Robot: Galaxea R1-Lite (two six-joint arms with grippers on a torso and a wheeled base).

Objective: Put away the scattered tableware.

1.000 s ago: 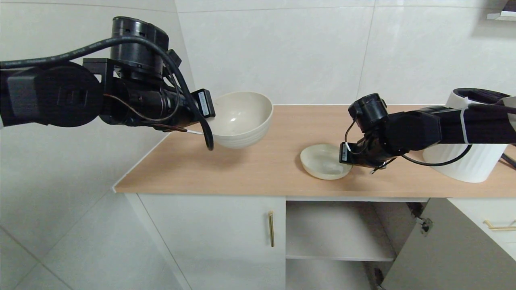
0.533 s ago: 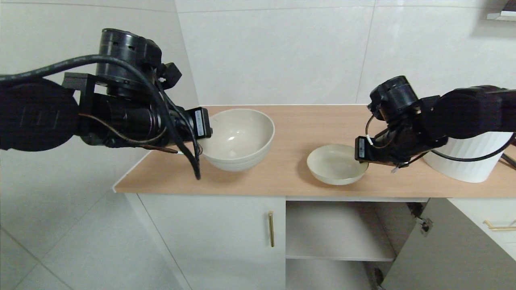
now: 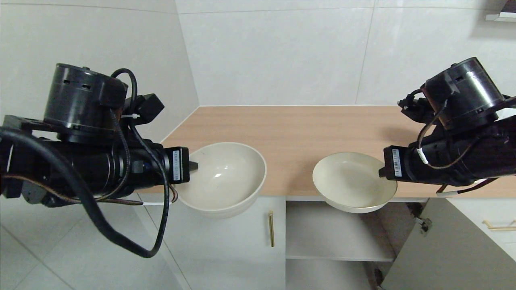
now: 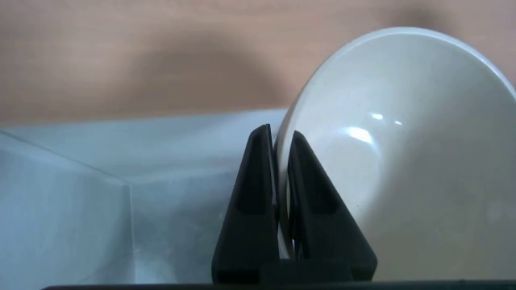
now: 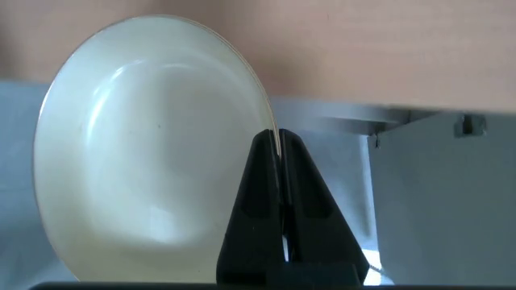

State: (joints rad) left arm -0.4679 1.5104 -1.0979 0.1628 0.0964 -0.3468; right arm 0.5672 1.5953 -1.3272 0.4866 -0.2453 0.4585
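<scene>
While left hand (image 3: pixel 194 165) clamps deep bowl (image 3: pixel 225 179) and right hand (image 3: pixel 380 173) clamps shallow bowl (image 3: pixel 348 183) beyond front edge of surface (image 3: pixel 290 129), carry step; next likely lowering onto cabinet shelf (image 3: pixel 334 237).

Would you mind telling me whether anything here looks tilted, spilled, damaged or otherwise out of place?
Nothing stands out. The left gripper pinches the deep bowl by its rim, the right gripper the shallow bowl; both bowls look empty and intact, and nothing is spilled on the countertop. The cabinet door below stands open.
</scene>
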